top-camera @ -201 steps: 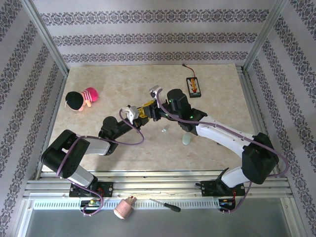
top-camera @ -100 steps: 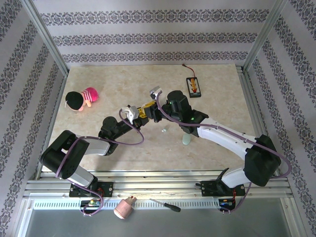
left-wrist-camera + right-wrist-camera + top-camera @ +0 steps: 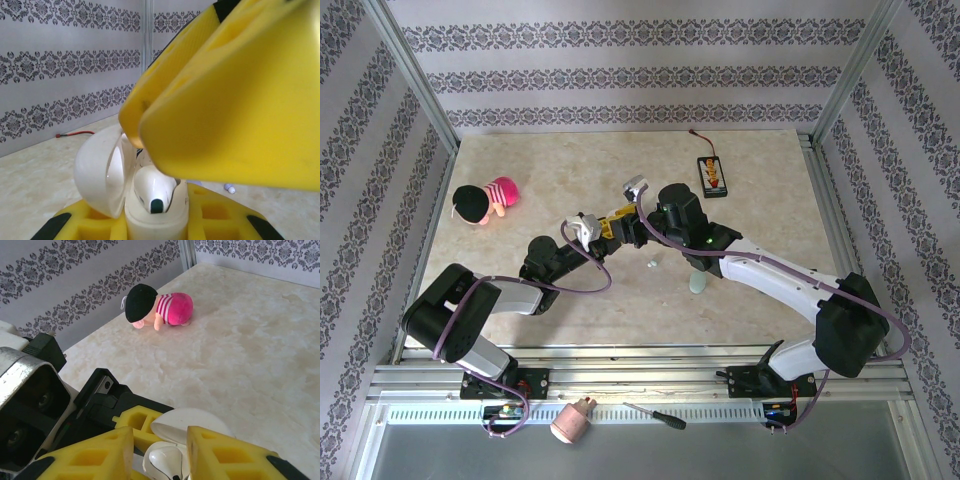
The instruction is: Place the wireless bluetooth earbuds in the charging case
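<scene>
Hovering with jaws parted just clear of it, the right gripper brackets a white earbud, light, slick and probably best pinched by its sides, seated in the open case that the left gripper clamps.

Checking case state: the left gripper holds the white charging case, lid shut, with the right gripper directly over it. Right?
No: the lid stands open, swung back, with an earbud seated in the charging case; the left wrist view shows it. The left gripper does hold the case, and the right gripper is directly over it.
</scene>
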{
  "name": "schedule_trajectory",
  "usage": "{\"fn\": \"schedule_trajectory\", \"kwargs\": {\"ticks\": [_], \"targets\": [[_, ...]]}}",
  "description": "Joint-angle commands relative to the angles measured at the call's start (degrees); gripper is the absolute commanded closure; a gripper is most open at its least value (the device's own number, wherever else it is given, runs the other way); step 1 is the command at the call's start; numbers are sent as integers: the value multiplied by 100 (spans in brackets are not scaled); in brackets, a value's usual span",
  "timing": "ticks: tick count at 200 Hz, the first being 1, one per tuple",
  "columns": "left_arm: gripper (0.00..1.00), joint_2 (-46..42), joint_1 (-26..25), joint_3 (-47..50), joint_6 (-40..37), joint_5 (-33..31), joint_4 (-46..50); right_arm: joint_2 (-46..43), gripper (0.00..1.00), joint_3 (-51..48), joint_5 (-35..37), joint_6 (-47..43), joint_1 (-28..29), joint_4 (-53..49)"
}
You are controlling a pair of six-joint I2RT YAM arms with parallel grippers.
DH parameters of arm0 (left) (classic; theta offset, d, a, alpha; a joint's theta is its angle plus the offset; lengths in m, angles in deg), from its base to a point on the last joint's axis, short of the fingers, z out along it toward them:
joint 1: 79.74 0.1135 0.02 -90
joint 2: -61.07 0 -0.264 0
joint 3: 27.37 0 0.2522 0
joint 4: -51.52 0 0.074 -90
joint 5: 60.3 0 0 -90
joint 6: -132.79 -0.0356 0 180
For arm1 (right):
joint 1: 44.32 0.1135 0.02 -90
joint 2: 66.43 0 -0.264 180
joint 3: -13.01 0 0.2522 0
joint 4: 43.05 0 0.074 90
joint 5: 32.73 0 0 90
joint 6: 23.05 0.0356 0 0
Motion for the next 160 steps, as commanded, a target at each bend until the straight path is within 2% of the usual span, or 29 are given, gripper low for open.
{"fn": "schedule_trajectory", "kwargs": {"ticks": [1,43,74,118,160], "targets": [[92,-113,-2,-107,24,-43,-446,-206,58,22,134,24,13,-291],[92,-54,34,0,-380,101,-385,-742,32,-154,11,120,-16,-200],[92,-129,42,124,-953,202,-276,-831,13,-70,161,717,-231,-340],[92,-493,40,250,-1924,381,400,-306,11,733,453,1154,-462,-1517],[91,-820,33,244,-2230,351,1002,569,11,1745,535,972,-417,-3023]]}}
